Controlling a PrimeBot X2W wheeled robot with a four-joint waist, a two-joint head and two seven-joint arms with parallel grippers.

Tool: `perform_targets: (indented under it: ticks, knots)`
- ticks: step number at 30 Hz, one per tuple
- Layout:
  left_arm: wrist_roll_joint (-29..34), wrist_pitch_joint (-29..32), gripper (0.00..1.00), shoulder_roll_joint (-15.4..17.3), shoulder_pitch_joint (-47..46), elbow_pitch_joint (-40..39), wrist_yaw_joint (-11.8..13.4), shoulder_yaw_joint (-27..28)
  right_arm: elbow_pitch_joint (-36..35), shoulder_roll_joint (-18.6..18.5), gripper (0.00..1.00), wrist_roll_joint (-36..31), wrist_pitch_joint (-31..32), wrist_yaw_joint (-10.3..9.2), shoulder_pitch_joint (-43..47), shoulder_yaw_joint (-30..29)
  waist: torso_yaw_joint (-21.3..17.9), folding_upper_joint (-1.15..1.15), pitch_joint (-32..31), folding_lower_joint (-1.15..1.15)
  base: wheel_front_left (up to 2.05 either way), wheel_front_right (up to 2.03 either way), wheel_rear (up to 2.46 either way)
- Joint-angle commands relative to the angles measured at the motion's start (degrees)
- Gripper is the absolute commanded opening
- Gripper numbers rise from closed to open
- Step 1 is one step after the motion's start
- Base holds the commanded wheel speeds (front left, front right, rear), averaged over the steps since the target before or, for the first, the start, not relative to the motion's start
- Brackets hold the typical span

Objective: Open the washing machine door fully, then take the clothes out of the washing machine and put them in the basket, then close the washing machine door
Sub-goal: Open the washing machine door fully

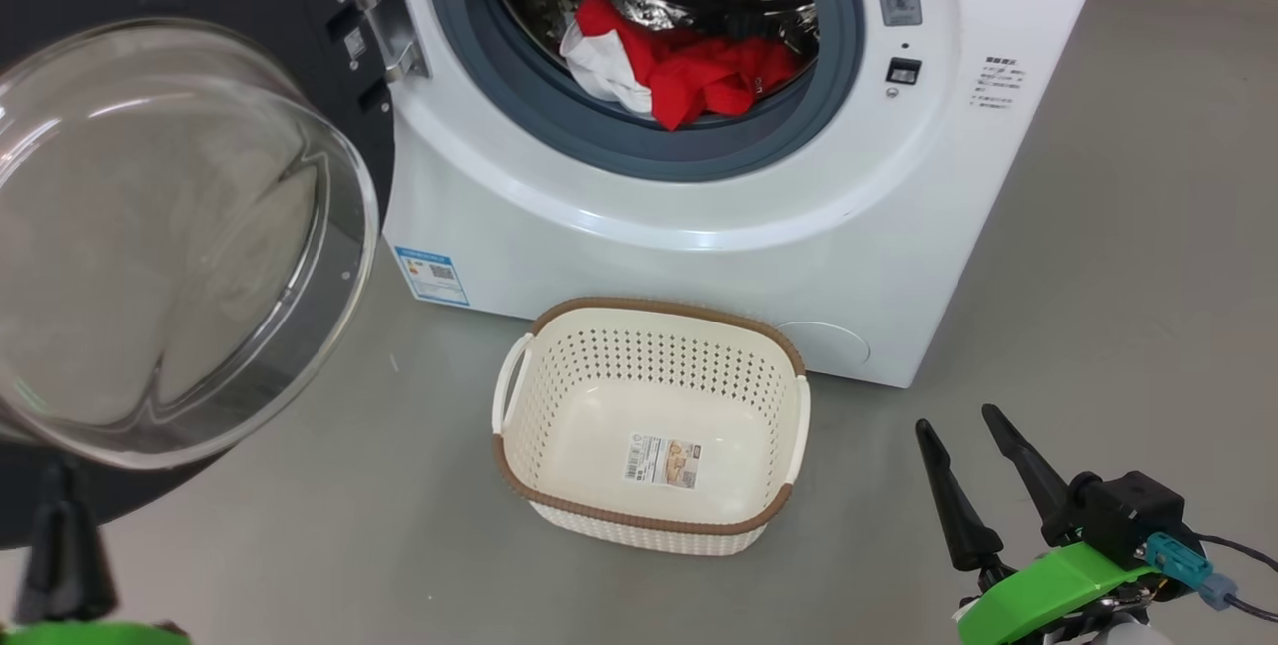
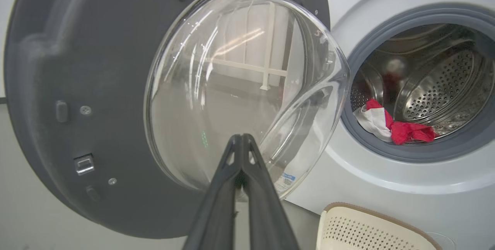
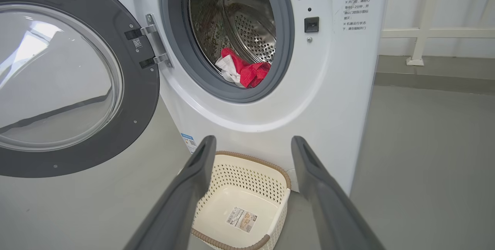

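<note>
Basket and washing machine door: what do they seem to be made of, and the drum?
The basket looks like moulded cream plastic, matte, with regular punched holes and a brown woven-look rim. The washing machine door has a clear, glossy bulging window, probably glass, showing reflections, set in a dark grey, smooth ring that looks plastic. The drum looks like shiny perforated steel.

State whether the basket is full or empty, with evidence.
Empty: the basket shows its bare bottom; the clothes lie inside the washing machine.
</note>
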Motion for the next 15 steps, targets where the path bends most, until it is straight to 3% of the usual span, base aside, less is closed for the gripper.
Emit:
perform_targets:
  ticks: [1,2,3,4,15]
  knots:
    - [-0.6,-0.3,0.47,1.3,0.5,-2.5,-0.3,0.6,-1.4,-0.2,1.00,1.0,-0.5,0.36,0.0,0.7,-0.7,0.00,-0.5,0.00,0.00,0.00,0.00]
    - [-0.6,-0.3,0.70,1.1,1.4,-3.3,-0.3,-0.3,-1.5,-0.1,1.00,1.0,-0.5,0.36,0.1,0.5,-0.9,0.00,-0.6,0.00,0.00,0.00,0.00]
    - [-0.9,-0.3,0.81,1.0,2.2,-4.2,-0.3,-1.3,-1.6,-0.1,1.00,1.0,-0.5,0.36,0.2,0.3,-1.2,0.00,-0.6,0.00,0.00,0.00,0.00]
    - [-1.3,-0.3,1.00,0.9,2.9,-5.1,-0.3,-2.5,-1.7,0.0,1.00,1.0,-0.5,0.36,0.3,0.1,-1.5,0.00,-0.7,0.00,0.00,0.00,0.00]
    - [-2.5,-0.3,1.00,0.3,6.6,-8.5,-0.3,-9.1,-2.4,0.5,1.00,0.8,-0.5,0.36,0.4,-1.0,-6.2,0.00,-0.5,0.00,0.00,0.00,0.00]
